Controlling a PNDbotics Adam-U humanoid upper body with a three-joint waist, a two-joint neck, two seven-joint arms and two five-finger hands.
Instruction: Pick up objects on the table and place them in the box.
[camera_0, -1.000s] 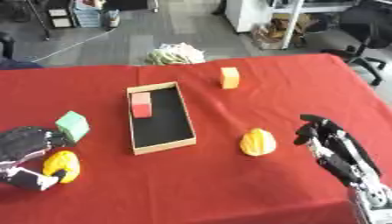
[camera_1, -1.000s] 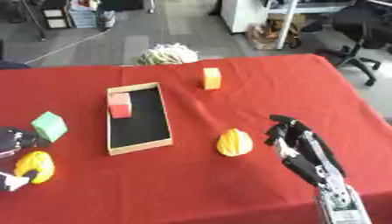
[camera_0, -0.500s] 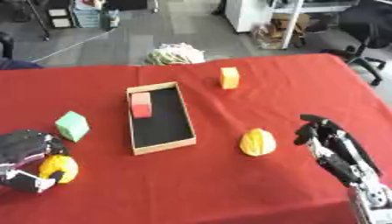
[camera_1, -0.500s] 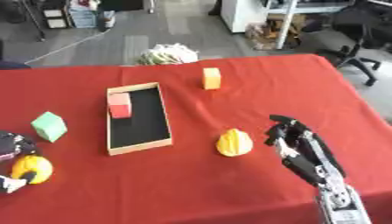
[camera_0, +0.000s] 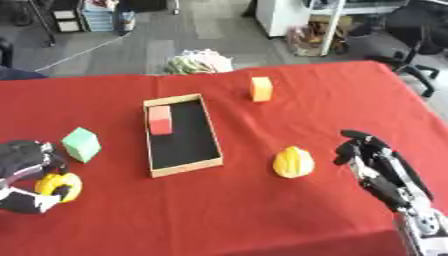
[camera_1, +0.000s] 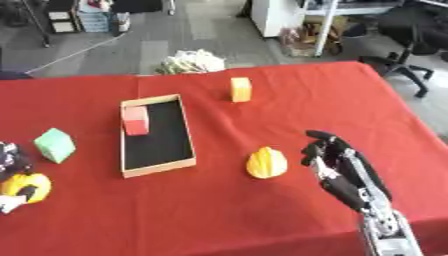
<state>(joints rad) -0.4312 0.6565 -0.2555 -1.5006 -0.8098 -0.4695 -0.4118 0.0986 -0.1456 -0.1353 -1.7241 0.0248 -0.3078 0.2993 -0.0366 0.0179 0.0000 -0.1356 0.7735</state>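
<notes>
With the left hand (camera_0: 26, 167) curled round the round yellow object (camera_0: 58, 186) at the near left of the bench (camera_0: 262, 220), it should lift clear, pass the green block (camera_0: 81, 144) and release over the box (camera_0: 179, 134); the right hand (camera_0: 376, 162) rests relaxed beside the yellow cone-shaped piece (camera_0: 293, 162).

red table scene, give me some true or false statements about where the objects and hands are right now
1. A red block lies inside the box. True.
2. The green block is in the box. False: it sits on the red table, left of the box.
3. The left hand is at a round yellow object near the table's left edge. True.
4. The right hand is holding the yellow object right of the box. False: the hand is beside it, apart, holding nothing.
5. The orange block is stacked on the green block. False: it stands alone at the far side.
</notes>
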